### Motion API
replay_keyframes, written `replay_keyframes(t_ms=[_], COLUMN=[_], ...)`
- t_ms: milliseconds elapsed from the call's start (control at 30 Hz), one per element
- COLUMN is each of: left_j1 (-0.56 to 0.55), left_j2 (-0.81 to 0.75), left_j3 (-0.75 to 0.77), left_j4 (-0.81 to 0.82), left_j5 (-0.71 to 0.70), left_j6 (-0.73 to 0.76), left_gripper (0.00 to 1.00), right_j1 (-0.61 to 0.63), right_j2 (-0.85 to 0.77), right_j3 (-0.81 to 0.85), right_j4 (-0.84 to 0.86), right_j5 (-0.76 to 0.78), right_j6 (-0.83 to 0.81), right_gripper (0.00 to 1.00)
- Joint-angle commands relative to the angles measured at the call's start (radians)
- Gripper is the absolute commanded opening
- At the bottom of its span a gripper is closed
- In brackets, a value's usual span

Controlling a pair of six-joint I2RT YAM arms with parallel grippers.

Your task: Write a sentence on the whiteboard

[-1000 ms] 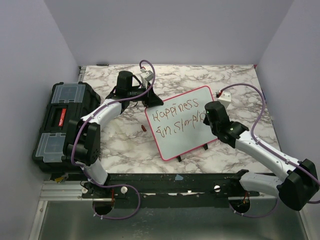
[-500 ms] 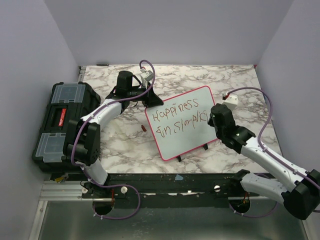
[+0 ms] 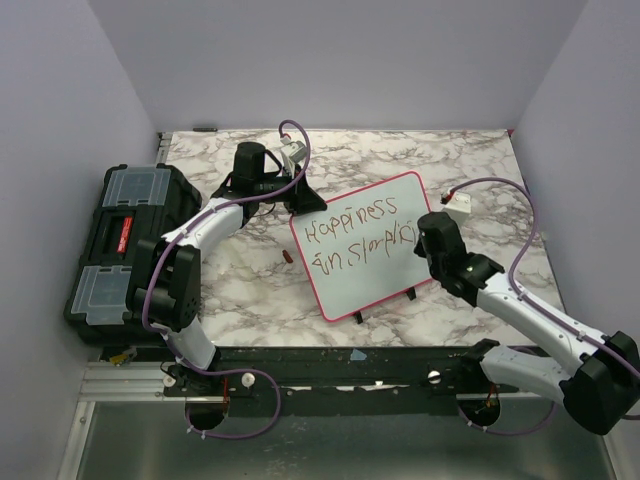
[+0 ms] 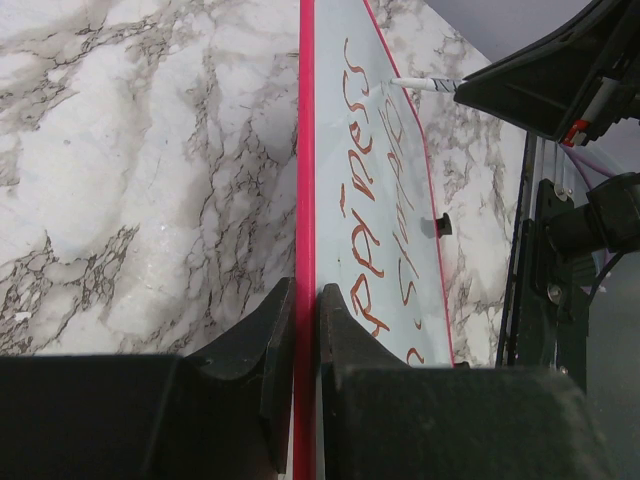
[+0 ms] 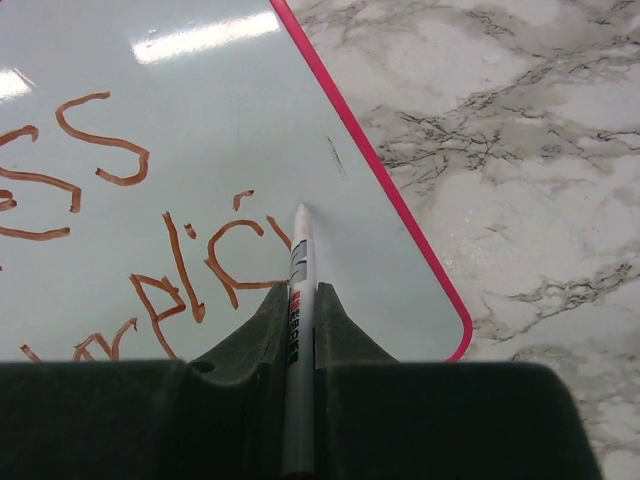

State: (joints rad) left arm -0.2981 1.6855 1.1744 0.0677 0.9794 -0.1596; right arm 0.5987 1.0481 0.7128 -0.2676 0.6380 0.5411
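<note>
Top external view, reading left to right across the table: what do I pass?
In order: black toolbox → small red object → whiteboard → right arm's base.

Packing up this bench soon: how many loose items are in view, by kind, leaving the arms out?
Pink-framed glossy white whiteboard: 1
Slim white marker pen: 1
Black plastic toolbox with clear lid compartments: 1
Small red piece on the marble: 1
Total: 4

The whiteboard point(image 3: 370, 285) stands in the middle of the picture, in my way. A black toolbox point(image 3: 125, 240) blocks the left edge. Along the top and at the lower left, bare table point(image 3: 400, 150) leaves me room.
</note>
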Motion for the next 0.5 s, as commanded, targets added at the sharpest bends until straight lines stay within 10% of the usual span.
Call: replay_keyframes(t_ms=[0, 467], left_j1=[0.016, 0.016], left_j2=[-0.028, -0.027], left_j3=[-0.004, -0.003], left_j4=[0.092, 0.090], left_j5=[0.003, 0.003], left_j6=[0.045, 0.044], left_gripper=[0.00, 0.00], right_j1=[-0.018, -0.052], right_j2=[0.018, 0.034], right_j3=[-0.025, -0.040], right_j4=[0.047, 0.052], right_j5=[-0.031, -0.017], right_j6=[-0.005, -0.006], right_gripper=[0.01, 0.01])
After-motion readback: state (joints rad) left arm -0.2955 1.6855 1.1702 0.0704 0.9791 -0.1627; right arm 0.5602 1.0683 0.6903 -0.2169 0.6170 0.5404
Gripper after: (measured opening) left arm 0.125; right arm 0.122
